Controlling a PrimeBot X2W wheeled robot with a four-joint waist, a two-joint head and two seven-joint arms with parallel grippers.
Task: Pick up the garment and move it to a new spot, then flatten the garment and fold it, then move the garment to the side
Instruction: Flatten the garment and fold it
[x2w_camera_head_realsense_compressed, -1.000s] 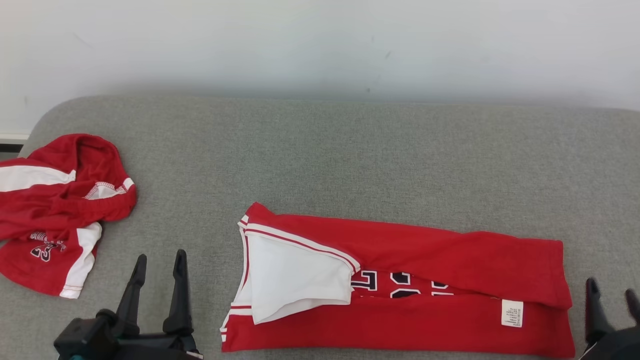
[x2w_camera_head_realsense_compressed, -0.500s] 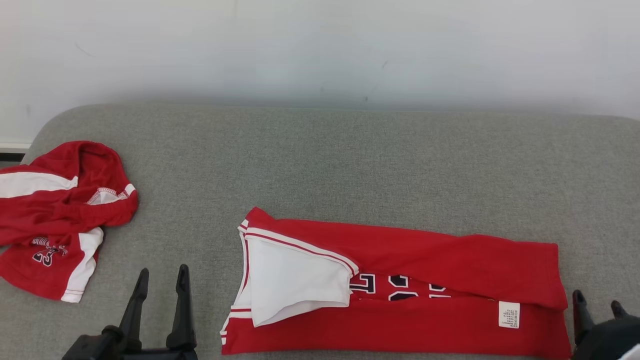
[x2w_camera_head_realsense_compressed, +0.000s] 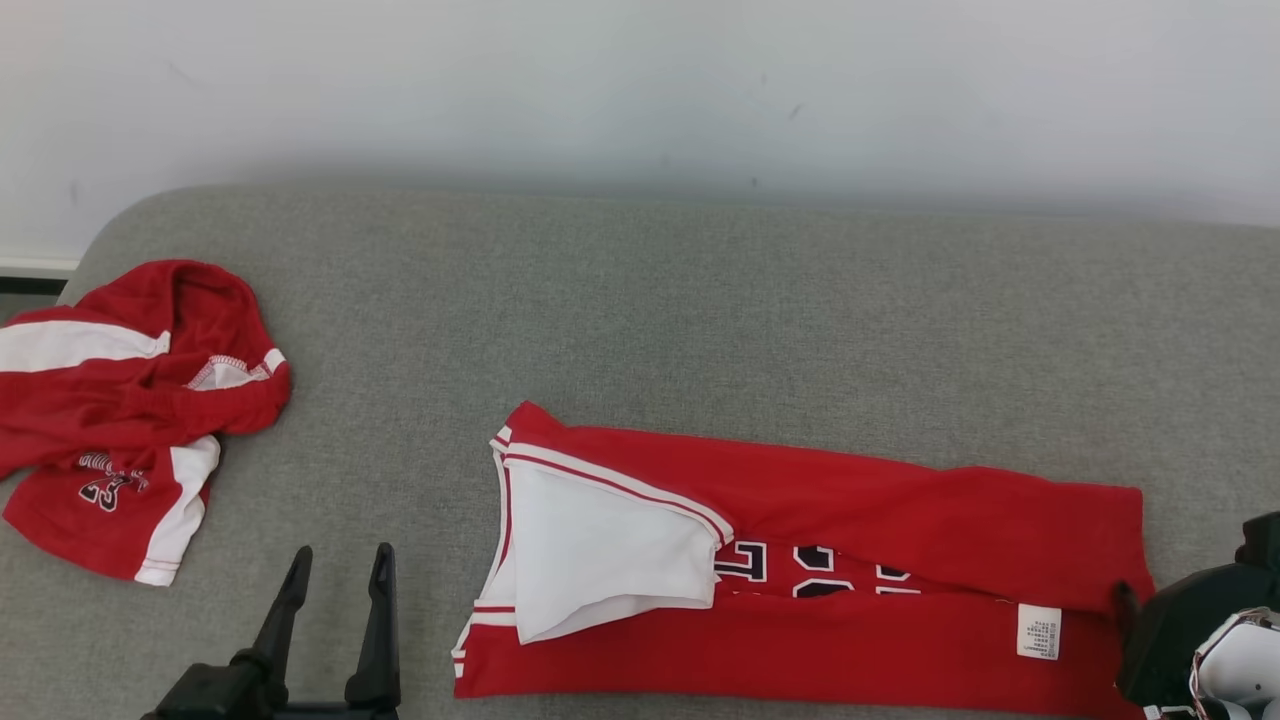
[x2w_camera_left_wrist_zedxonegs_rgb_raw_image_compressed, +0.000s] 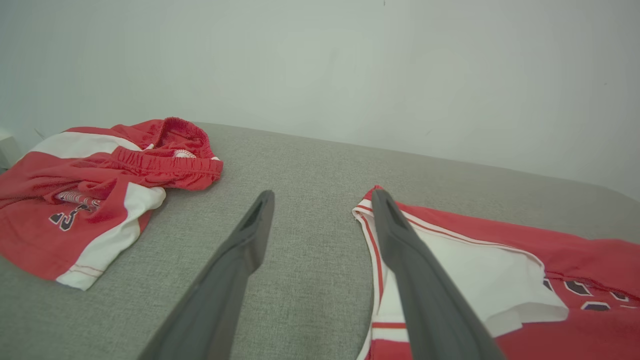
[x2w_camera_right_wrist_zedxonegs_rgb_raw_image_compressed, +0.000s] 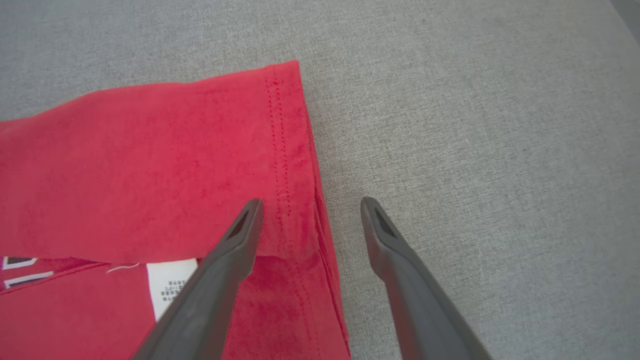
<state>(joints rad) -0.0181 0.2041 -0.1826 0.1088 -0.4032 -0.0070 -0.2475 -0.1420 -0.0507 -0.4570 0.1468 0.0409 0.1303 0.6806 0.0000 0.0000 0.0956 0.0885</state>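
- Left gripper (x2w_camera_head_realsense_compressed: 341, 553): the two long dark fingers stand wide apart over bare upholstery, just left of the garment. The head view's lower edge cuts off its base.
- Right gripper (x2w_camera_right_wrist_zedxonegs_rgb_raw_image_compressed: 311, 201): the fingers are spread wide and straddle the garment's stitched right end, one over red cloth and the other over bare cushion. Contact with the fabric cannot be determined. In the head view most of this gripper is cut off at the lower right corner.
- Garment (x2w_camera_head_realsense_compressed: 850, 500): a red jersey folded lengthwise into a long band, lying flat at the front centre-right of the cushion. The cloth is soft and slightly napped, with a double stitch row along the hem.
- White panel (x2w_camera_head_realsense_compressed: 600, 550): sits at the garment's left end, edged with red-and-white trim. Dark, white-outlined numerals beside it are partly hidden under the fold.
- Care label (x2w_camera_head_realsense_compressed: 1038, 631): white; its print is too small to read.
- Second garment (x2w_camera_head_realsense_compressed: 120, 400): red and white, crumpled at the far left, well apart, cut off by the frame.
- Cushion (x2w_camera_head_realsense_compressed: 650, 300): grey woven fabric with a rounded corner.
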